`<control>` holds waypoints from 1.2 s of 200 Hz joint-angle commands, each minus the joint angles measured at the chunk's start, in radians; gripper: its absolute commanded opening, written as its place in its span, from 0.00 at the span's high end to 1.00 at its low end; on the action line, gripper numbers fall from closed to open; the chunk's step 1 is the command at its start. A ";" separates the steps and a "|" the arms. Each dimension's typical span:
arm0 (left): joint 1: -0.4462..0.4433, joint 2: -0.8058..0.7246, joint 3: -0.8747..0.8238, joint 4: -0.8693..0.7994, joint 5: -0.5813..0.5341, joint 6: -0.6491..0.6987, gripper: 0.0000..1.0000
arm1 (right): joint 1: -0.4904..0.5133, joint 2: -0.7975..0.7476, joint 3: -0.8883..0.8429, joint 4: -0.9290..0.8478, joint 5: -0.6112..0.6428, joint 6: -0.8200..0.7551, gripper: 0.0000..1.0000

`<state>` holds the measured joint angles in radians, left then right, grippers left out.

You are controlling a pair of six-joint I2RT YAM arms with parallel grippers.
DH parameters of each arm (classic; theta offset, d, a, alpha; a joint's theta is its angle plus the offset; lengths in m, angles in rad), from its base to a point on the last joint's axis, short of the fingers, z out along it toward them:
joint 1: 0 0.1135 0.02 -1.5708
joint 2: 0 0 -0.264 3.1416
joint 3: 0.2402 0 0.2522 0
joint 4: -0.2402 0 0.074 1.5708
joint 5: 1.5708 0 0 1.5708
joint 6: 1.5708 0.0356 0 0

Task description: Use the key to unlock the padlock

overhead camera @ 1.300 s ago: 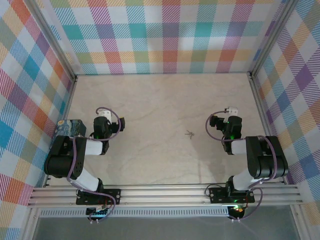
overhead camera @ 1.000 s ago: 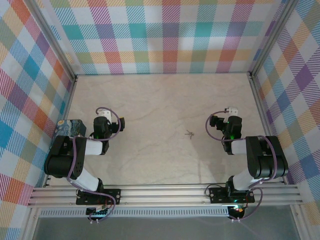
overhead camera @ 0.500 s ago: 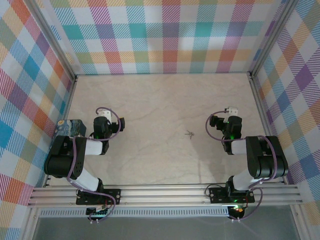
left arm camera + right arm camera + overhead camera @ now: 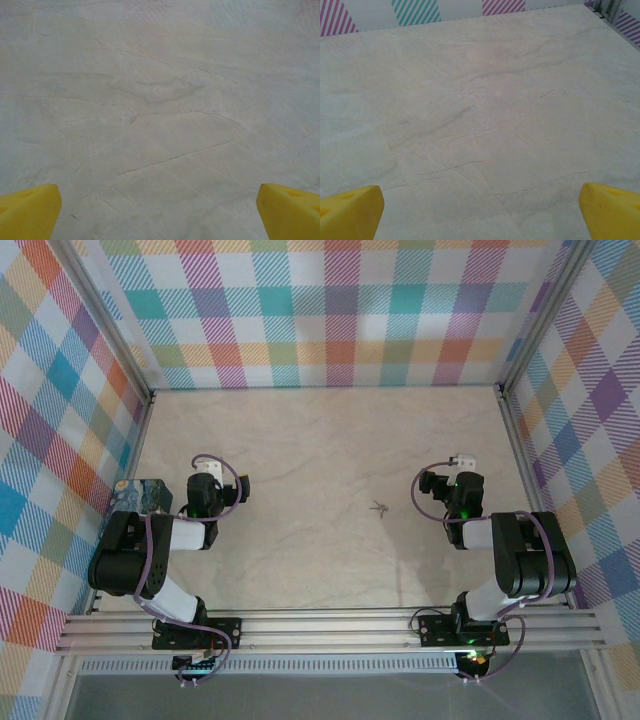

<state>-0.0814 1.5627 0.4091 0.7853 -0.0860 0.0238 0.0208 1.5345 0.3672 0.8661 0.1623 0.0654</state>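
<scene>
key (image 4: 379, 507): likely light, stiff, slippery; pinch wider end | left gripper (image 4: 160, 214), right gripper (image 4: 480, 214): jaws wide apart, empty

The left arm (image 4: 150, 555) and right arm (image 4: 520, 560) both sit folded back above their bases at the near edge, forearms reaching toward each other. The left tool (image 4: 160, 212) tilts forward and down, its yellow fingertips (image 4: 27, 210) spread wide and empty. The right tool (image 4: 480, 212) is posed alike, equally spread.
</scene>
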 commanded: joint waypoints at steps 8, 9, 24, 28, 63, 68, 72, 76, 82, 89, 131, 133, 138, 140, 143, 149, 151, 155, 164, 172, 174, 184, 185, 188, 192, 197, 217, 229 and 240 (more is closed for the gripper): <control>0.016 0.002 0.019 0.006 0.022 0.010 0.00 | 0.005 -0.004 0.017 0.009 -0.013 -0.013 0.00; 0.017 0.002 0.019 0.006 0.022 0.010 0.00 | 0.005 -0.004 0.018 0.010 -0.013 -0.013 0.00; 0.018 0.002 0.019 0.006 0.022 0.011 0.00 | 0.005 -0.004 0.018 0.009 -0.014 -0.013 0.00; 0.017 0.003 0.019 0.006 0.021 0.011 0.00 | 0.004 -0.004 0.018 0.008 -0.014 -0.012 0.00; 0.019 0.003 0.021 0.005 0.026 0.007 0.00 | 0.005 -0.004 0.018 0.009 -0.013 -0.012 0.00; 0.026 -0.001 0.031 -0.014 0.045 0.006 0.00 | 0.004 -0.005 0.018 0.011 -0.026 -0.017 0.00; 0.030 -0.007 0.036 -0.032 0.054 0.005 0.00 | 0.004 -0.008 0.024 0.004 -0.045 -0.023 0.00; 0.032 -0.013 0.042 -0.041 0.052 0.003 0.01 | 0.006 -0.018 0.033 -0.023 -0.067 -0.035 0.00; 0.032 -0.028 0.053 -0.068 0.038 -0.001 0.05 | 0.010 -0.045 0.057 -0.087 -0.079 -0.046 0.00; 0.031 -0.062 0.090 -0.161 0.010 -0.011 0.07 | 0.016 -0.078 0.081 -0.167 -0.055 -0.043 0.00; 0.027 -0.147 0.483 -0.863 -0.280 -0.207 0.05 | 0.032 -0.255 0.186 -0.530 -0.119 0.026 0.00; 0.029 -0.140 0.505 -0.904 -0.295 -0.223 0.05 | 0.033 -0.259 0.198 -0.552 -0.126 0.034 0.01; 0.038 -0.122 0.557 -0.996 -0.313 -0.260 0.04 | 0.040 -0.268 0.225 -0.612 -0.142 0.046 0.01; 0.043 -0.115 0.574 -1.026 -0.313 -0.275 0.04 | 0.043 -0.272 0.238 -0.634 -0.147 0.049 0.01; 0.051 -0.106 0.598 -1.073 -0.314 -0.294 0.04 | 0.050 -0.274 0.255 -0.665 -0.152 0.053 0.01; 0.071 -0.095 0.633 -1.158 -0.317 -0.338 0.04 | 0.067 -0.284 0.282 -0.718 -0.157 0.059 0.01; 0.077 -0.094 0.643 -1.177 -0.314 -0.355 0.04 | 0.073 -0.286 0.291 -0.734 -0.158 0.060 0.01; 0.098 -0.095 0.654 -1.210 -0.305 -0.386 0.04 | 0.083 -0.292 0.307 -0.760 -0.162 0.062 0.01; 0.147 -0.104 0.659 -1.258 -0.274 -0.449 0.04 | 0.103 -0.300 0.336 -0.821 -0.178 0.069 0.01; 0.189 -0.114 0.656 -1.292 -0.256 -0.486 0.04 | 0.118 -0.304 0.358 -0.862 -0.191 0.079 0.01; 0.197 -0.116 0.654 -1.298 -0.253 -0.490 0.04 | 0.122 -0.305 0.362 -0.871 -0.195 0.082 0.01; 0.241 -0.119 0.645 -1.322 -0.227 -0.509 0.04 | 0.140 -0.310 0.377 -0.909 -0.207 0.088 0.01; 0.248 -0.118 0.643 -1.323 -0.222 -0.511 0.04 | 0.142 -0.310 0.378 -0.912 -0.207 0.088 0.01; 0.262 -0.116 0.641 -1.326 -0.207 -0.515 0.04 | 0.149 -0.314 0.380 -0.922 -0.208 0.088 0.01; 0.283 -0.111 0.636 -1.331 -0.185 -0.521 0.04 | 0.156 -0.315 0.384 -0.934 -0.208 0.088 0.01; 0.307 -0.102 0.633 -1.334 -0.154 -0.527 0.05 | 0.165 -0.319 0.387 -0.948 -0.208 0.089 0.00; 0.405 -0.053 0.606 -1.335 -0.009 -0.565 0.06 | 0.196 -0.337 0.394 -0.981 -0.210 0.101 0.00; 0.414 -0.046 0.585 -1.323 0.018 -0.566 0.07 | 0.207 -0.352 0.397 -0.994 -0.211 0.111 0.00; 0.409 -0.049 0.570 -1.311 0.050 -0.568 0.07 | 0.214 -0.367 0.400 -1.008 -0.214 0.117 0.00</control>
<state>0.3222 1.5078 1.0115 -0.4675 -0.1696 -0.4866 0.2180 1.2137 0.7334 -0.0589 -0.0284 0.1505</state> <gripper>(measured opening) 0.932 0.997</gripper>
